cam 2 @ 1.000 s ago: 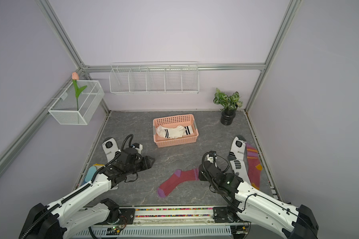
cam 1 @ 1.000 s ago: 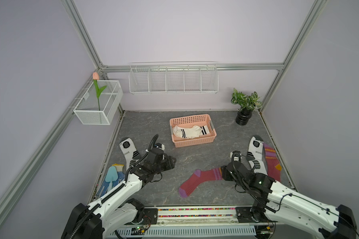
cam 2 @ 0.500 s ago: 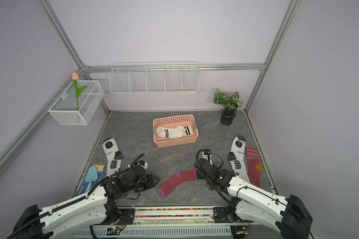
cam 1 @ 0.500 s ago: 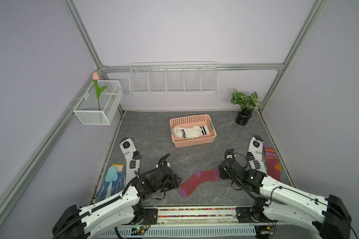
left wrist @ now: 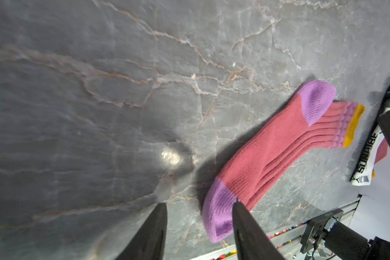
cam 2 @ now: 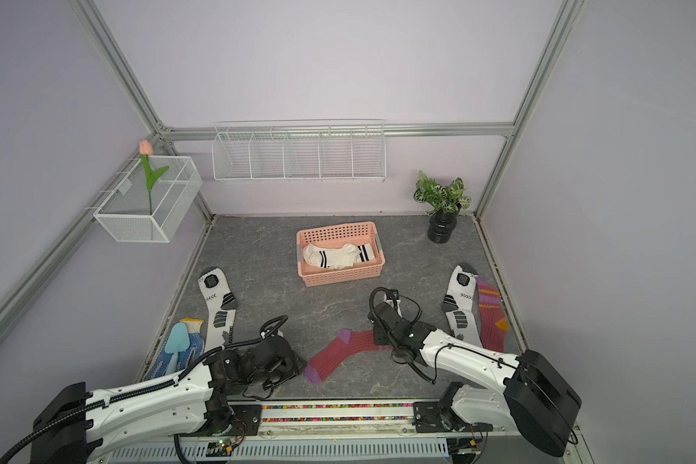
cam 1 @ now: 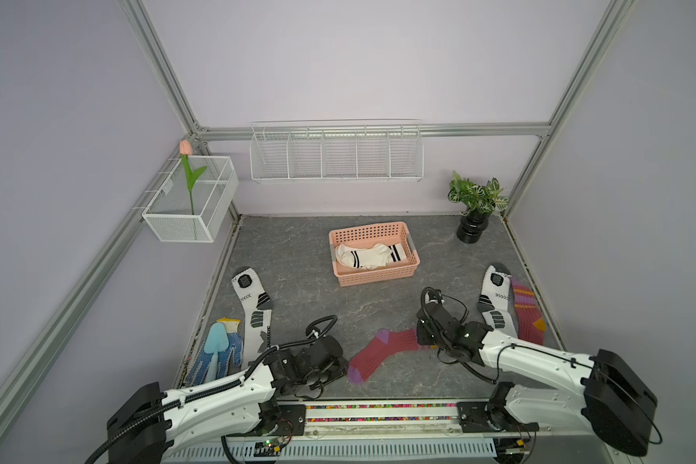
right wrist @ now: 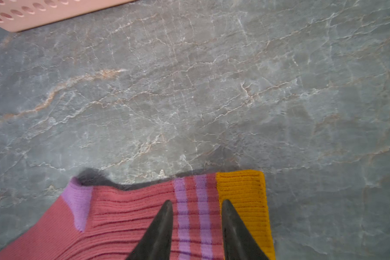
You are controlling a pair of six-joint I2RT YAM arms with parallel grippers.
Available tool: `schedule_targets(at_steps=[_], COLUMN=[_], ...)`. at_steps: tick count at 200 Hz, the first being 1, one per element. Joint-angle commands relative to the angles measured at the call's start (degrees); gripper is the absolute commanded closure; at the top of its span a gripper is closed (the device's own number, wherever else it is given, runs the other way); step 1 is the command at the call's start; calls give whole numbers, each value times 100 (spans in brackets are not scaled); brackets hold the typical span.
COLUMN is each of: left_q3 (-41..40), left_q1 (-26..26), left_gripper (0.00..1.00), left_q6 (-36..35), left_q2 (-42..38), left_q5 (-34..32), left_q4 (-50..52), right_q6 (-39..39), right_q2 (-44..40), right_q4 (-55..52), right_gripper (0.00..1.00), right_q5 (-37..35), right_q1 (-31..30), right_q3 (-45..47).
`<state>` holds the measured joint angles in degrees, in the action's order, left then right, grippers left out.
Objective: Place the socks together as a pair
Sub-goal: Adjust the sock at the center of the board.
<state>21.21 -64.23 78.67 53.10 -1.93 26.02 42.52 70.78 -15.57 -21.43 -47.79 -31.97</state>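
Maroon sock (cam 1: 382,353) lay lower centre, slanting toe-to-cuff between the arms; right end effector (right wrist: 196,201) spread astride its striped cuff, left end effector (left wrist: 199,203) spread beside the purple toe.

- Here's the left arm (cam 1: 218,397): glossy white shell, tiny dark screws dotted along it, chunky black housing at the shoulder end.
- A ribbed black cable (cam 1: 234,381) hugs its upper edge and ends in a loop by the wrist.
- Now the right arm (cam 1: 539,361): same white shell, rounded black housing, a thin black cable (cam 1: 475,373) beneath.
- The left gripper (left wrist: 199,203) shows matte black fingers tapering to points.
- The right gripper (right wrist: 197,200) has identical black wedges.
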Motion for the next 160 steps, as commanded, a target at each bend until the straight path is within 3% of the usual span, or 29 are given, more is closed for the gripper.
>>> schedule_targets(at_steps=[1, 23, 57, 75, 101, 137, 160], left_q3=[-36, -461, -202, -286, -383, -197, -397], left_q1=[-86, -107, -105, -108, -90, 148, 760], left_gripper=[52, 60, 70, 86, 99, 100, 100], left_q6=[469, 827, 596, 600, 620, 297, -307], left_q2=[65, 240, 293, 340, 485, 626, 580], left_q5=[-141, 118, -226, -492, -836, -1051, -695], left_q4=[-428, -1359, -893, -1049, -1419, -1050, -1237], right_q6=[152, 232, 365, 429, 627, 770, 869], right_q2=[225, 304, 434, 537, 576, 744, 916], right_q4=[208, 210, 224, 189, 232, 547, 749], right_gripper=[63, 63, 64, 70, 72, 73, 73], right_q5=[174, 220, 200, 224, 322, 441, 575], right_q1=[85, 110, 147, 165, 169, 199, 243], right_q3=[66, 81, 147, 137, 186, 344, 371])
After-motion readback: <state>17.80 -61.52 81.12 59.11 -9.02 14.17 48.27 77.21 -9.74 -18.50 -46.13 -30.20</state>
